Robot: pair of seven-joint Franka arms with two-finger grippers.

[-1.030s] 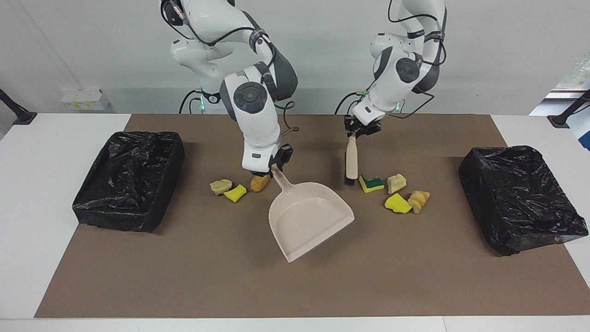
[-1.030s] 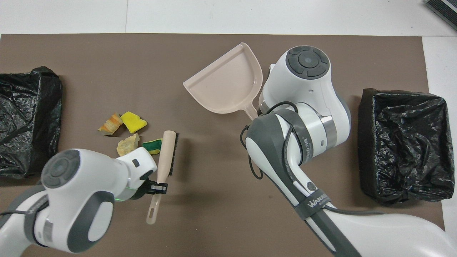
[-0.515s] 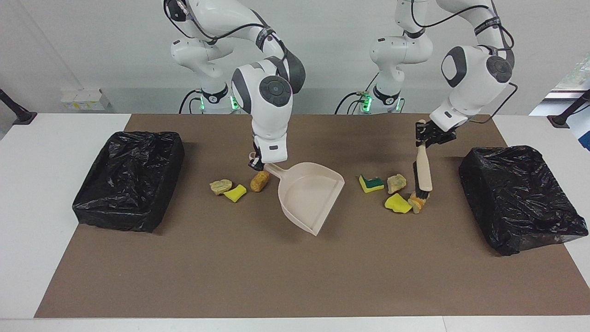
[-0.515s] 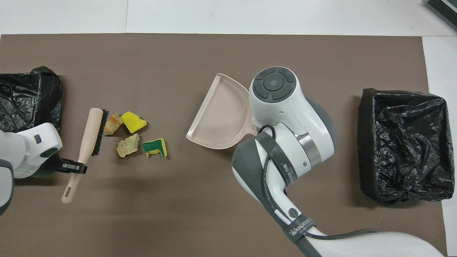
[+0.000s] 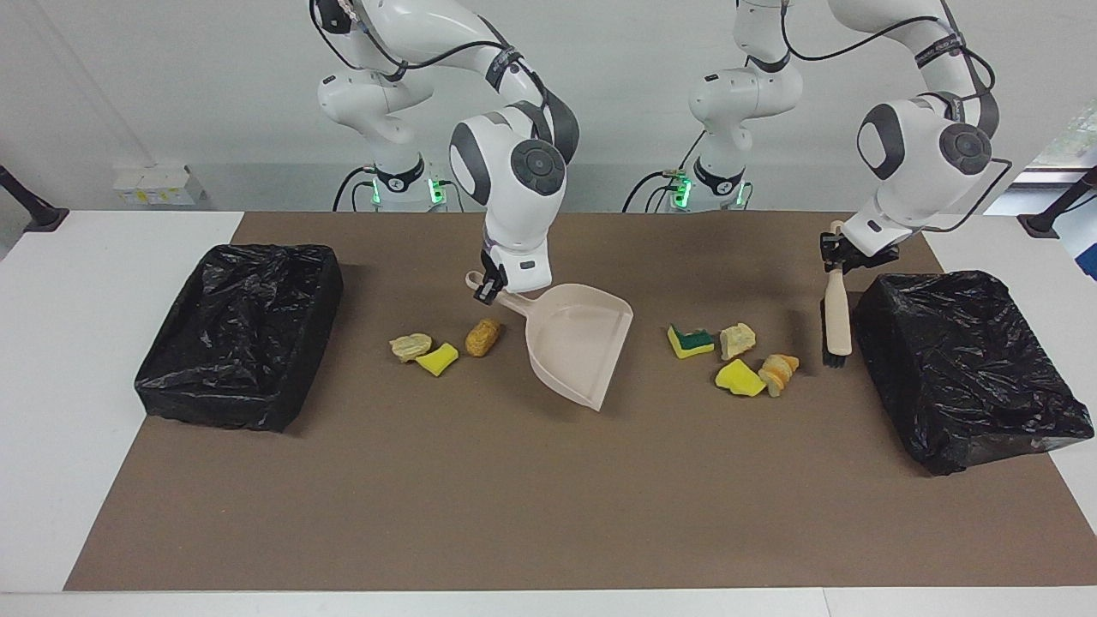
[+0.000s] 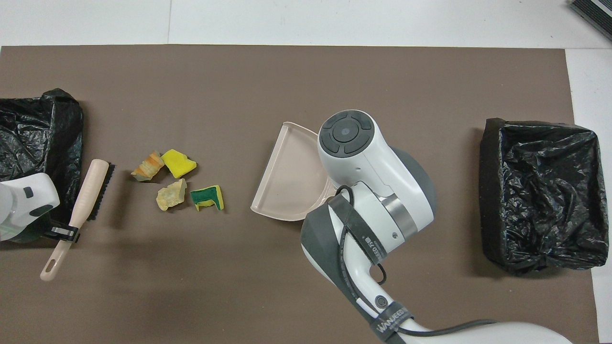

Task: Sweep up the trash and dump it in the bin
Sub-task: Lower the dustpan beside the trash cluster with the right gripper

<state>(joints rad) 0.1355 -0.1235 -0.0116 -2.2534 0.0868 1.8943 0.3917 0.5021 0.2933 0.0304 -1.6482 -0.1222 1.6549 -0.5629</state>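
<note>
**Brush and dustpan staged on either side of the four-scrap cluster**

Right gripper (image 5: 485,291) is clamped on the handle of the beige dustpan (image 5: 576,351). The pan is tilted, its open mouth turned toward the left arm's end of the tabletop (image 5: 514,497); it looks raised or resting only on its lip. Judgement: the mouth is presented to receive scraps pushed from that end.

Left gripper (image 5: 840,255) is clenched on the handle of the beige brush (image 5: 836,324), which hangs bristles-down just beside the black-lined bin (image 5: 964,368) at the left arm's end. The brush stands between that bin and the cluster, probably so a stroke drives the scraps toward the pan.

Trash positions:
- Four scraps lie between brush and pan: green-topped sponge (image 5: 690,340), tan piece (image 5: 737,339), yellow sponge bit (image 5: 739,378), golden-brown piece (image 5: 779,373). The last lies nearest the bristles, apart from them; neither set of jaws touches any scrap.
- Three more scraps (image 5: 439,345) lie beside the pan's handle, toward the second black-lined bin (image 5: 240,343), below the right jaws and clear of them.

Nothing lies in the pan.
</note>
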